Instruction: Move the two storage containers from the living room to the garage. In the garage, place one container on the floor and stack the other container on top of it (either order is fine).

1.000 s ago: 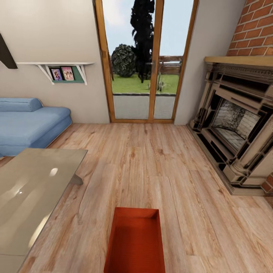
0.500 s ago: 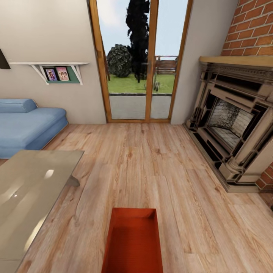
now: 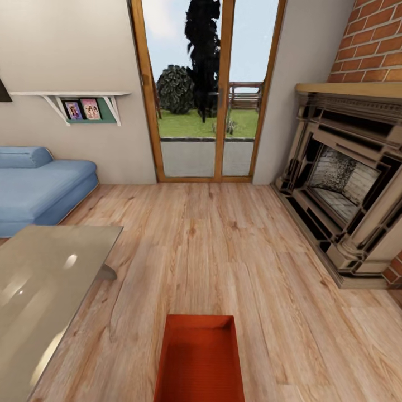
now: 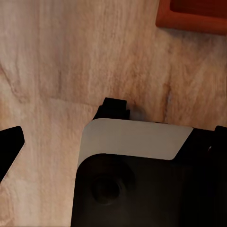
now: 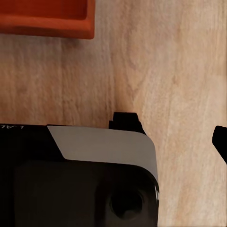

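An orange-red container [image 3: 200, 360] is seen at the near centre of the head view, lying open-topped on the light wood-plank floor [image 3: 223, 251], its near end cut off by the picture's edge. A glass tabletop [image 3: 39, 279] is placed to the near left of it, apart from it, and a blue sofa [image 3: 39, 187] is set farther back on the left against the pale wall. A white shelf [image 3: 67, 96] with two small framed pictures is fixed to that wall above the sofa. Wood-framed glass doors [image 3: 207, 89] are seen at the far centre, with grass, a bush and a dark tree beyond them. A fireplace [image 3: 346, 178] with a red brick surround is built along the right side. In the left wrist view, a corner of the container [image 4: 191, 14] is seen over the planks, beyond the dark front corner of the robot's own base; the jaws of the left gripper [image 4: 71, 127] are shown apart, clamped on nothing. In the right wrist view, a corner of the container [image 5: 47, 19] is likewise seen, and the jaws of the right gripper [image 5: 172, 130] are spread, nothing being held between them.
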Tool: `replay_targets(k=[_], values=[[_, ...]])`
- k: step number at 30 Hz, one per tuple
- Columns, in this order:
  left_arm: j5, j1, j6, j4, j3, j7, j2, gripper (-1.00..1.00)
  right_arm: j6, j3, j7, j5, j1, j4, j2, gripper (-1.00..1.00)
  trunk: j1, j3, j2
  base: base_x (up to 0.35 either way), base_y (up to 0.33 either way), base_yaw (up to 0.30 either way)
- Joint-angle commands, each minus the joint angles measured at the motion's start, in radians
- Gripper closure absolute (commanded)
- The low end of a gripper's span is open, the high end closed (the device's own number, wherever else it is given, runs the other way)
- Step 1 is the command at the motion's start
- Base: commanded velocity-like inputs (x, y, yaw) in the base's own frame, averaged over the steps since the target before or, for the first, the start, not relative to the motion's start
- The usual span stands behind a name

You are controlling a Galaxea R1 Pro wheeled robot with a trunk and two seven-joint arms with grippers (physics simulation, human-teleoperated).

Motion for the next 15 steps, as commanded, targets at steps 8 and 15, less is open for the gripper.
replay_targets(k=[8, 15], values=[[0.01, -0.001, 0.003, 0.0, 0.0, 0.002, 0.0, -1.0, -0.005, 0.008, -0.001, -0.008, -0.001, 0.003, 0.001, -1.0, 0.0, -0.001, 0.0, 0.018, 0.008, 0.0], [0.01, -0.001, 0.003, 0.0, 0.0, 0.002, 0.0, -1.0, -0.005, 0.008, -0.001, -0.008, -0.001, 0.003, 0.001, -1.0, 0.0, -0.001, 0.0, 0.0, 0.0, 0.0]])
